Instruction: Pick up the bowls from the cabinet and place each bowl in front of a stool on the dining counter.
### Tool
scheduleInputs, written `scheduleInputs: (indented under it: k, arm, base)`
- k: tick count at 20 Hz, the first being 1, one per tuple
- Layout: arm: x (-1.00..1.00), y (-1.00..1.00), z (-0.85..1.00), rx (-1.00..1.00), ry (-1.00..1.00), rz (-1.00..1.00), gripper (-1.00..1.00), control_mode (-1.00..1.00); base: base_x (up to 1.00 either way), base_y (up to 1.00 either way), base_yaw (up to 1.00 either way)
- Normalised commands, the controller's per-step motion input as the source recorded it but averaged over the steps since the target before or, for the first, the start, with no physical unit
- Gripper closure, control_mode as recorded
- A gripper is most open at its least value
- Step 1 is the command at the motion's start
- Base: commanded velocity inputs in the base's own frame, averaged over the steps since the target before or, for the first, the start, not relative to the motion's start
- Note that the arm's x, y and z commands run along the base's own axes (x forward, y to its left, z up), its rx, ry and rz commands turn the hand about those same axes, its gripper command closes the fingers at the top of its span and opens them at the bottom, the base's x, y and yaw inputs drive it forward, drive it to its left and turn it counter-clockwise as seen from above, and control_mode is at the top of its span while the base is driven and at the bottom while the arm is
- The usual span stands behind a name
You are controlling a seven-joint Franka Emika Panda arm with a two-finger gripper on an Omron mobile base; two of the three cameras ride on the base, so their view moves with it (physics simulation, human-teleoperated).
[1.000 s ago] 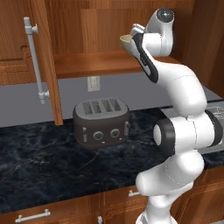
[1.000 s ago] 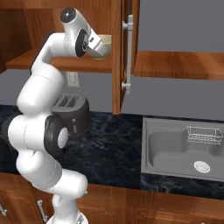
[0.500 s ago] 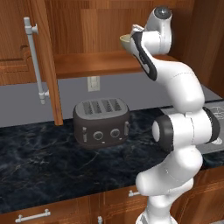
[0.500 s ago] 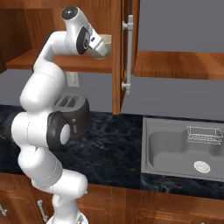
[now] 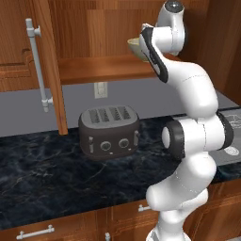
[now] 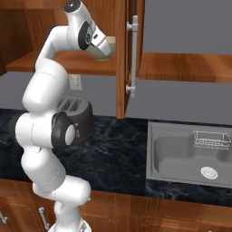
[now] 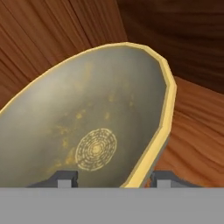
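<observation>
Bowl (image 7: 96,131) – fills hand view centre, rim (image 7: 164,109) running between gripper (image 7: 111,178) tips at bottom, one inside, one outside. Clamp on rim: cannot tell. Shelf (image 5: 94,68) beneath.

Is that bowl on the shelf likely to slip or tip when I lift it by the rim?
The bowl looks rigid and glazed, so probably slick. The fingers straddle its thin rim at one edge, so it may swing down when lifted. It is probably breakable if dropped off the shelf.

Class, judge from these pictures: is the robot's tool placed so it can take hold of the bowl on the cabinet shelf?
Probably yes. The tool straddles the rim of the bowl, one fingertip inside, the other outside; the open cabinet door leaves the way free.
</observation>
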Motion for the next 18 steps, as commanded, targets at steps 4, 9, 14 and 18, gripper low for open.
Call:
scheduleInputs:
  k: [4, 9, 14, 18]
  arm:
    - [-1.0, 0.0, -0.58, 0.0, -0.13, 0.0, 1.0, -1.0]
    - [-1.0, 0.11, -0.58, 0.0, -0.08, 0.0, 1.0, -1.0]
    - [-1.0, 0.14, -0.2, 0.01, -0.05, 0.0, 1.0, -1.0]
    - [-1.0, 0.0, 0.01, 0.02, 0.0, 0.04, 1.0, -1.0]
  base:
    - [0.0, 0.0, 0.0]
    - [0.0, 0.0, 0.0]
    - [0.0, 0.0, 0.0]
    - [0.0, 0.0, 0.0]
